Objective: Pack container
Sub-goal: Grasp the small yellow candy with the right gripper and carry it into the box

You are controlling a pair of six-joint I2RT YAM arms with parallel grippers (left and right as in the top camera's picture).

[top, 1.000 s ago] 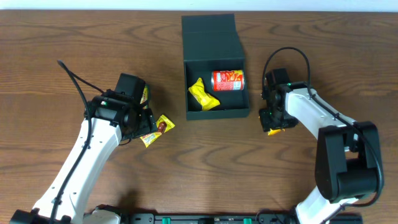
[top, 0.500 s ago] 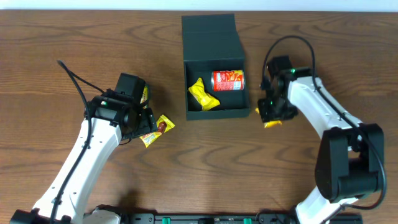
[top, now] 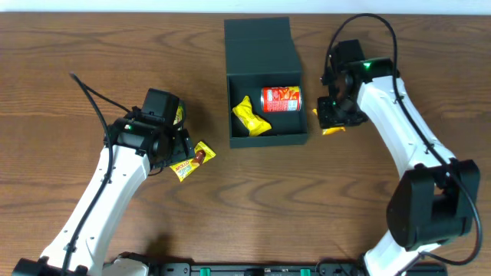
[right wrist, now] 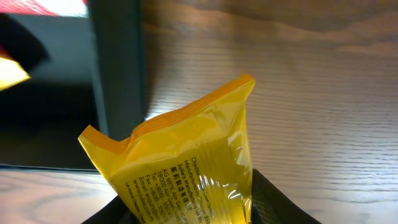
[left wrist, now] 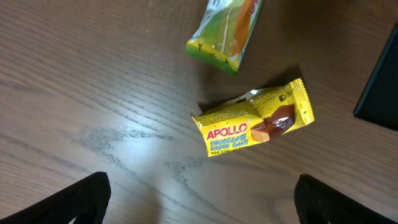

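The dark teal container [top: 265,136] stands open at the table's middle back, lid flap laid back. Inside lie a yellow packet [top: 251,116] and a red chip can [top: 281,99]. My right gripper [top: 333,123] is shut on a yellow snack packet [right wrist: 186,162], held just right of the container's right wall [right wrist: 117,74]. My left gripper [top: 170,149] is open over bare wood; in the left wrist view its fingertips [left wrist: 199,202] are wide apart. A yellow Apollo chocolate packet [left wrist: 252,124] and a green-orange packet [left wrist: 227,28] lie ahead of it.
The Apollo packet [top: 192,159] lies on the wood left of the container. The table's brown wood [top: 253,207] spreads in front. Cables trail from both arms.
My right gripper has lifted the yellow packet and carried it back and slightly left, up beside the container's right wall. The left arm has not moved.
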